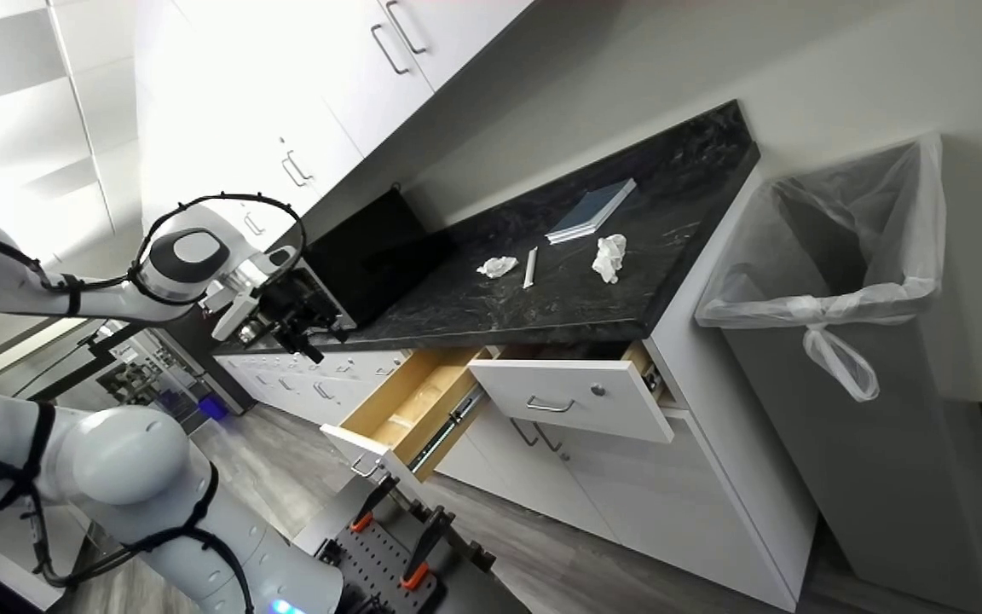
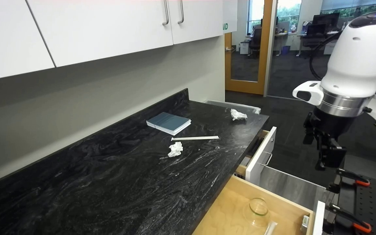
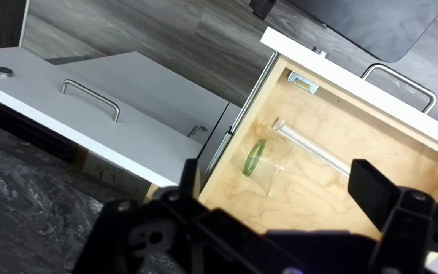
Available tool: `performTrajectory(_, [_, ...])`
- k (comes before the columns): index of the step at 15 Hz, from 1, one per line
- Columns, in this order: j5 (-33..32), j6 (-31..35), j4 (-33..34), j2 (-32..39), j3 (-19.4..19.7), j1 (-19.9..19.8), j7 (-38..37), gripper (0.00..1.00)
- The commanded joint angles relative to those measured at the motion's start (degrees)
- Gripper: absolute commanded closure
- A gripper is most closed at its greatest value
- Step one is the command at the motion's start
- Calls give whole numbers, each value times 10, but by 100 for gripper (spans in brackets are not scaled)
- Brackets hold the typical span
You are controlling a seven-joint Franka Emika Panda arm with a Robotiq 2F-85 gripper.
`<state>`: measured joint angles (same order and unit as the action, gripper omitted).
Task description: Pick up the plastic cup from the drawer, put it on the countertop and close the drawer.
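A clear plastic cup [image 3: 264, 163] with a green band lies in the drawer [image 3: 378, 144], apparently on its side, near the side wall. It also shows in an exterior view [image 2: 258, 212]. The light wooden drawer is pulled out, and it shows in both exterior views [image 1: 418, 396] [image 2: 224, 202]. The cup cannot be made out in an exterior view where the drawer wall stands in front. The black speckled countertop [image 2: 109, 182] lies above the drawers. My gripper [image 3: 274, 169] is open and empty, above the drawer; it shows in both exterior views [image 1: 326, 344] [image 2: 329, 163].
A clear-wrapped stick [image 3: 314, 148] lies beside the cup. A wider white drawer [image 1: 572, 396] stands partly open next to it. A book [image 2: 168, 122], a white stick [image 2: 194, 138] and crumpled papers [image 2: 175, 149] lie on the countertop. A bin [image 1: 840, 384] stands at its end.
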<state>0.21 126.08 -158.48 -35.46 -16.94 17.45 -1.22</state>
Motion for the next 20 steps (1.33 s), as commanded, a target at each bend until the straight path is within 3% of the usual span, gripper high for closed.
performTrajectory(1, [-4, -1, 1, 3, 6, 6, -4, 0])
performTrajectory(5, [-4, -1, 0, -2, 20, 3, 0, 0])
performTrajectory(7, [-4, 58, 9, 32, 1, 1, -26, 0])
performTrajectory(10, [-33, 151, 35, 114, -71, -10, -102, 0])
performTrajectory(12, [-88, 186, 59, 175, -134, -40, -186, 0])
performTrajectory(13, [-132, 194, 71, 204, -176, -67, -242, 0])
performTrajectory(14, [-172, 188, 81, 216, -233, -120, -290, 0])
performTrajectory(17, [-320, 133, 121, 281, -330, -212, -445, 0])
performTrajectory(19, [-409, 106, 145, 346, -355, -242, -508, 0])
performTrajectory(20, [-352, 140, 103, 275, -333, -211, -464, 0])
